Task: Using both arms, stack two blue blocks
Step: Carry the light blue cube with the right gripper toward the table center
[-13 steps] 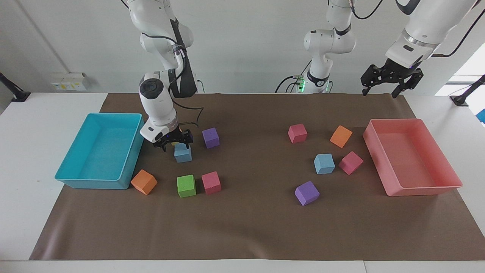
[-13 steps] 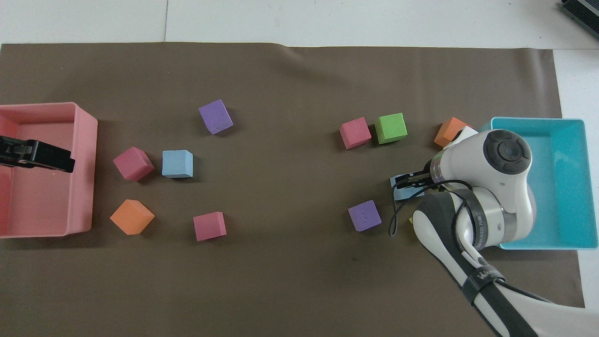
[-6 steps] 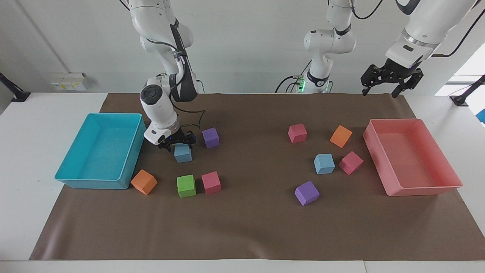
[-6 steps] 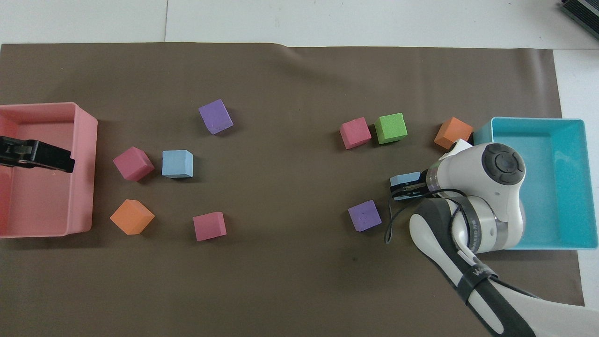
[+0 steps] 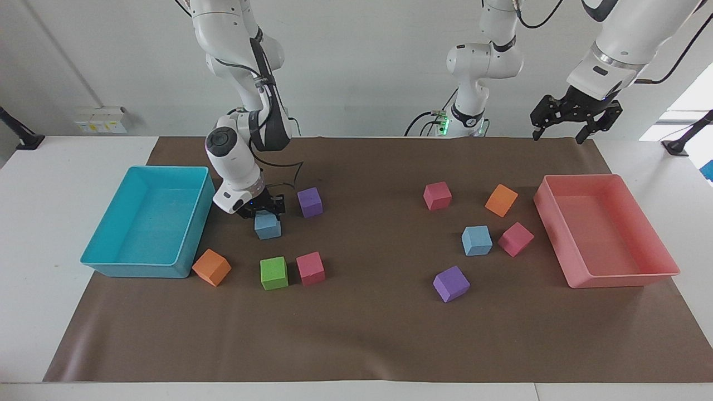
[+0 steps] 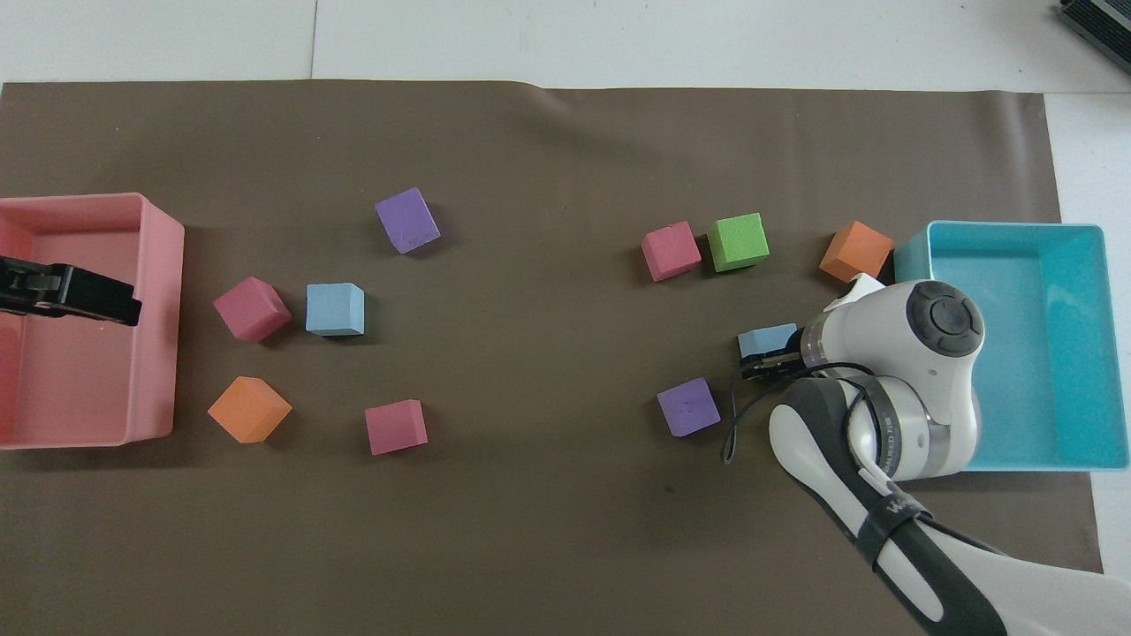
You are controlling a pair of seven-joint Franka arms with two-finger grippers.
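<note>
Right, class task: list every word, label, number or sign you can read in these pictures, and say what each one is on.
White lettering on the black strap round the right arm: may begin with "W", the rest too blurred to read.
Yellow-marked wall plate: marks too small to read.
Turquoise tray and pink tray: no writing visible.

Blocks: two blue (image 5: 477, 240) (image 5: 268, 226), two purple (image 5: 309, 202), three pink (image 5: 437, 195), two orange (image 5: 501, 200), one green (image 5: 274, 273); possibly more hidden. Two trays (image 5: 607, 278).
</note>
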